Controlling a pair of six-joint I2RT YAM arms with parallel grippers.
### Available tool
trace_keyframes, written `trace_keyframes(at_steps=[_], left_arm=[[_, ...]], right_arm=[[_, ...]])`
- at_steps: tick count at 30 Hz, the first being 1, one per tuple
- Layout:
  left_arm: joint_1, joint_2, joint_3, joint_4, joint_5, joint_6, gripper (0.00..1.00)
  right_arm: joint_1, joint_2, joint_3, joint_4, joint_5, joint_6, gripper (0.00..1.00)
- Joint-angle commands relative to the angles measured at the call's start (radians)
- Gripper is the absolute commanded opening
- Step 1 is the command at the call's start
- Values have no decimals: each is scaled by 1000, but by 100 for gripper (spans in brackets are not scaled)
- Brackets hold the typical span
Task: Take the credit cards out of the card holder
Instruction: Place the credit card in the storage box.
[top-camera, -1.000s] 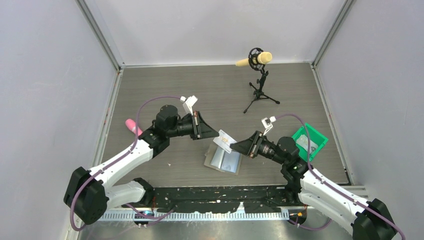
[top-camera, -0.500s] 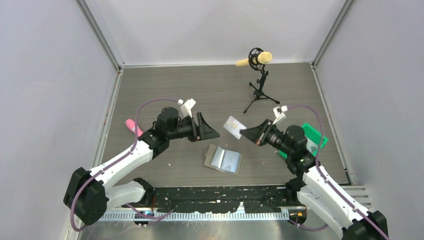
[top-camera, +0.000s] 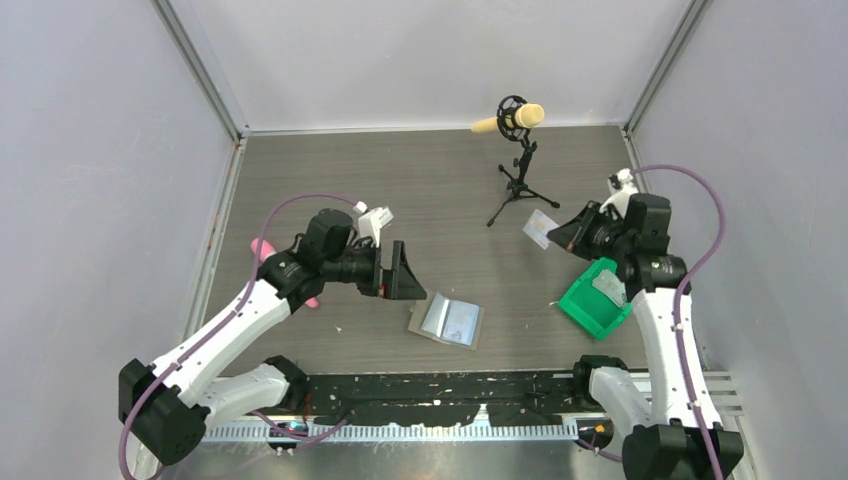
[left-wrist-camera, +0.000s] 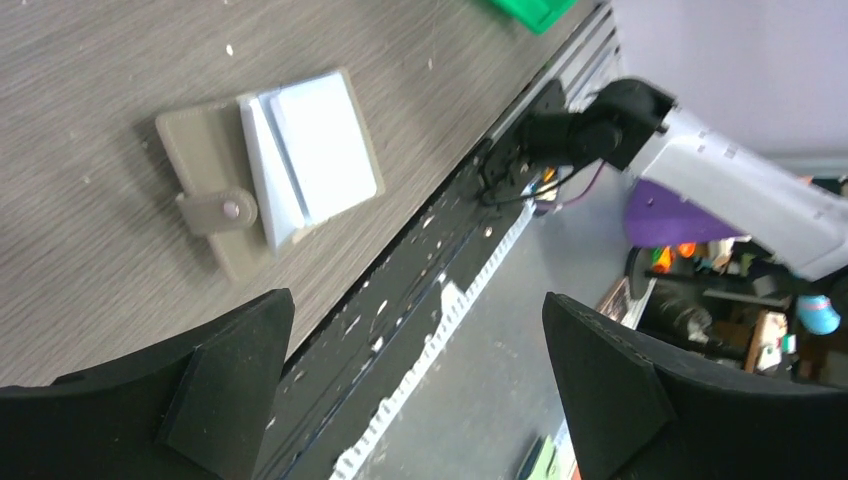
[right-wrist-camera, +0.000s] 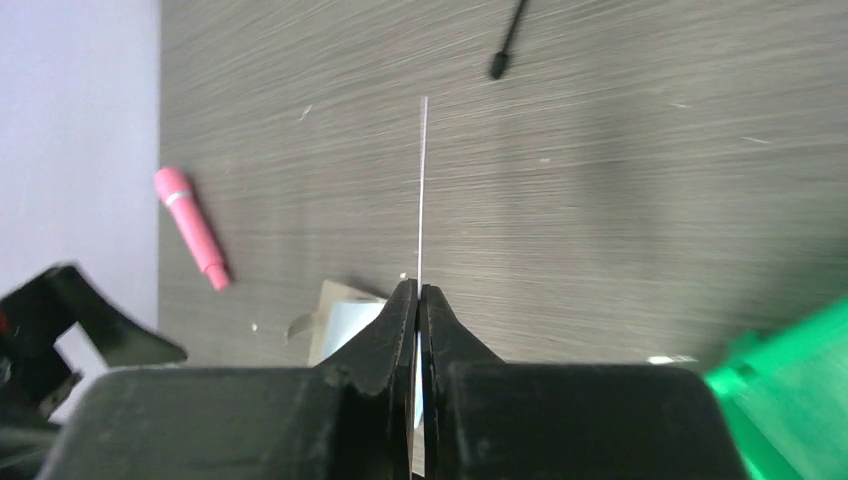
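Note:
The card holder (top-camera: 447, 321) lies open flat on the table, its pale blue inside up, and also shows in the left wrist view (left-wrist-camera: 270, 180). My right gripper (top-camera: 560, 233) is shut on one credit card (top-camera: 541, 228), held in the air up and to the left of the green bin (top-camera: 597, 297). In the right wrist view that credit card (right-wrist-camera: 423, 180) shows edge-on, sticking out of the shut gripper (right-wrist-camera: 419, 290). My left gripper (top-camera: 405, 272) hangs just left of the holder, open and empty (left-wrist-camera: 412, 298). Another pale card (top-camera: 607, 285) lies in the bin.
A microphone on a small tripod (top-camera: 517, 160) stands at the back centre. A pink marker (right-wrist-camera: 192, 228) lies on the table near the left arm. The table's black front rail (top-camera: 450, 390) runs along the near edge, and grey walls enclose three sides.
The card passed from my left gripper to my right one, which shut on it and carried it up and right towards the bin. The left gripper opened wide and drew back left.

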Motion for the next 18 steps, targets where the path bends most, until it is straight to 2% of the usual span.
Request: trace_keyframes(at_steps=[1, 5, 10, 18], left_arm=[[3, -47, 66, -235, 37, 172, 100], [1, -76, 65, -330, 32, 247, 100], [-10, -153, -4, -291, 43, 234, 100], [-24, -146, 6, -325, 32, 247, 100]], right_arm=[[-124, 43, 177, -310, 112, -184, 5], [-250, 122, 262, -447, 130, -285, 5], [-376, 176, 327, -566, 159, -380, 5], [-416, 257, 333, -617, 380, -387, 5]])
